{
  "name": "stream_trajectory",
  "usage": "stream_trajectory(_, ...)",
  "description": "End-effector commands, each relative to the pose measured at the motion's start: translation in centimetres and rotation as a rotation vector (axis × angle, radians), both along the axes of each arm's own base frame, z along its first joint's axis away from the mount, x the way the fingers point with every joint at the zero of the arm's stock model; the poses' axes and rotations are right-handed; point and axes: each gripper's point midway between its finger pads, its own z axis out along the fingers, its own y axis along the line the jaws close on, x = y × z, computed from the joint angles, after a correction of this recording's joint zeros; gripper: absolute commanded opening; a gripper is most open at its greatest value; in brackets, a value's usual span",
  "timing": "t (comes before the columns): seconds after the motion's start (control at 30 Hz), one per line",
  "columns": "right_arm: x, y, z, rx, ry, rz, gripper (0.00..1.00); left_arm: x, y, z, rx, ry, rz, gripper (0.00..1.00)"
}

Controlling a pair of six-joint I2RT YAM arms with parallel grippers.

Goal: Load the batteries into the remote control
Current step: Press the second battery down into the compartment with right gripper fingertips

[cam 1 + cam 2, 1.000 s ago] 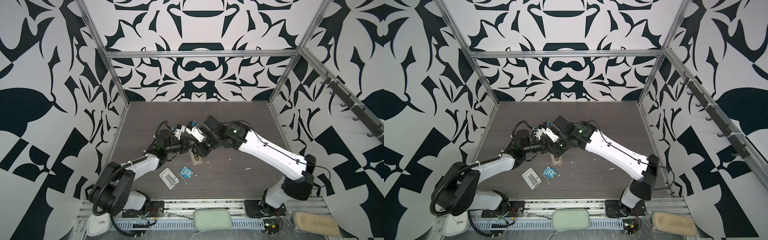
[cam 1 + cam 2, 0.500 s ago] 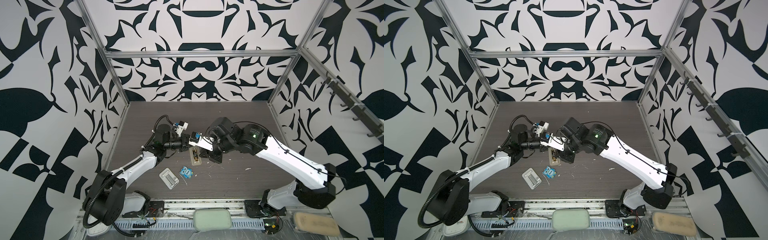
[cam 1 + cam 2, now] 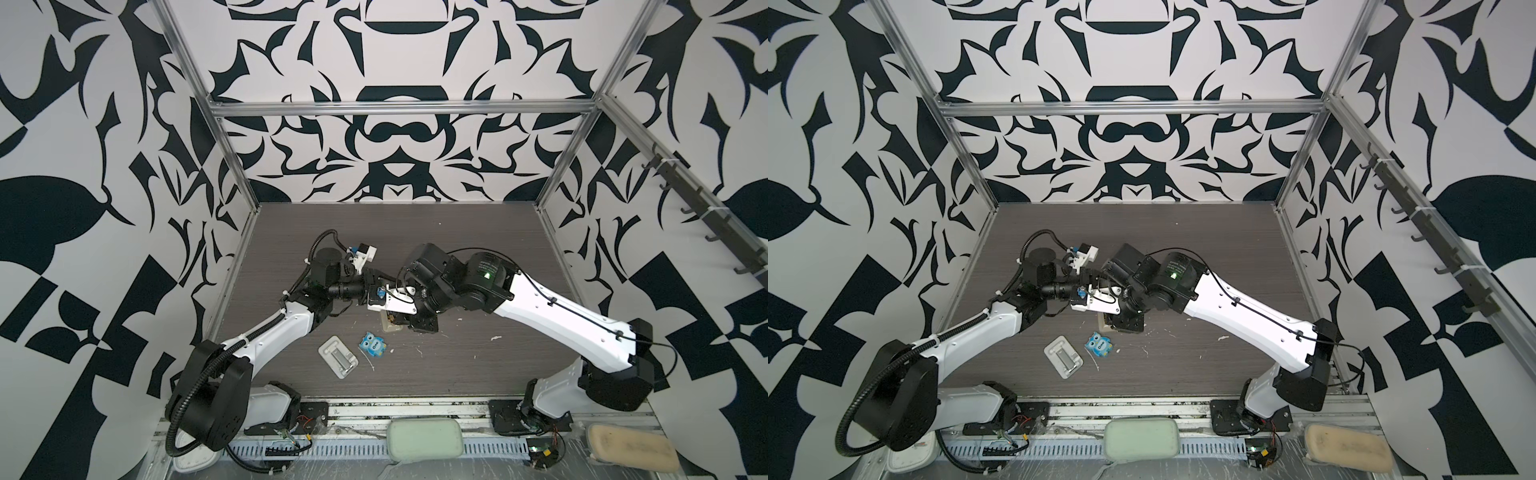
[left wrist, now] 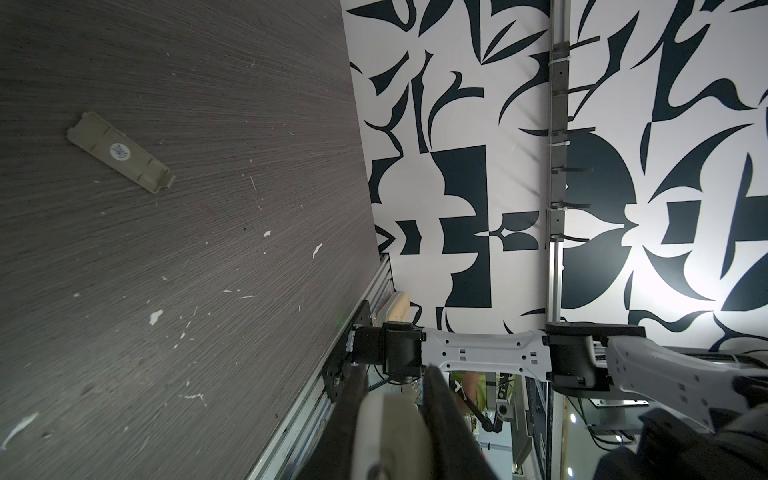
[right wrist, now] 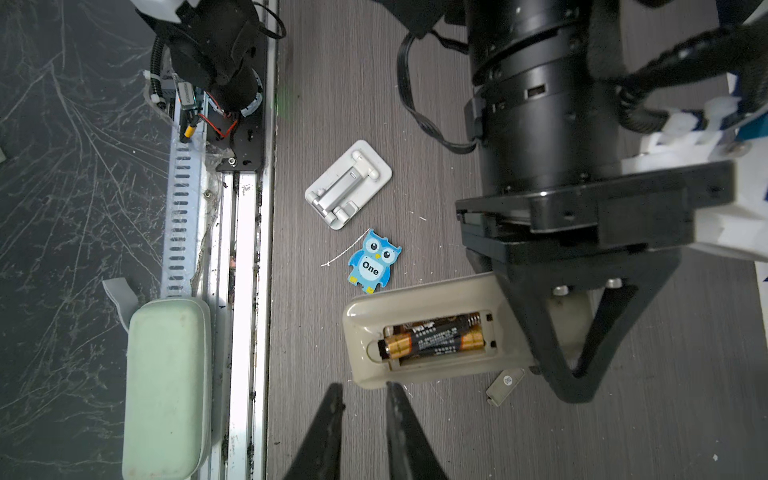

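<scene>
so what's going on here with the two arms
The left pincer grips a beige remote by one end, back side up, with its battery cover off. Both batteries seem to sit inside it already. The right pincer hovers near the remote's free end, slightly open and empty. The cover lies loose on the table, not yet put back.

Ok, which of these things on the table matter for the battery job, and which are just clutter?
Job:
- beige-grey rectangular remote control
- two dark, gold-banded cylindrical batteries, in its open bay
- loose flat beige battery cover with round sticker

Lying about:
- white rectangular tray with metal piece
- blue owl-shaped tag
</scene>
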Motion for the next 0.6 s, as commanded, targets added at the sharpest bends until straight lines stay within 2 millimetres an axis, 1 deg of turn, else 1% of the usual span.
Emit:
stream_trajectory(0.0, 0.3, 0.0, -0.1, -0.011, -0.037, 0.016, 0.22, -0.1, -0.2, 2.2, -0.034, -0.042, -0.018, 0.0)
stream_trajectory(0.37, 0.8, 0.4, -1.3, -0.032, -0.056, 0.026, 0.21, -0.1, -0.2, 2.0, -0.033, -0.036, -0.02, 0.0)
stream_trajectory(0.57, 1.5, 0.6, -1.7, -0.039, -0.08, 0.014, 0.22, -0.2, -0.2, 1.7, -0.029, -0.027, -0.017, 0.0)
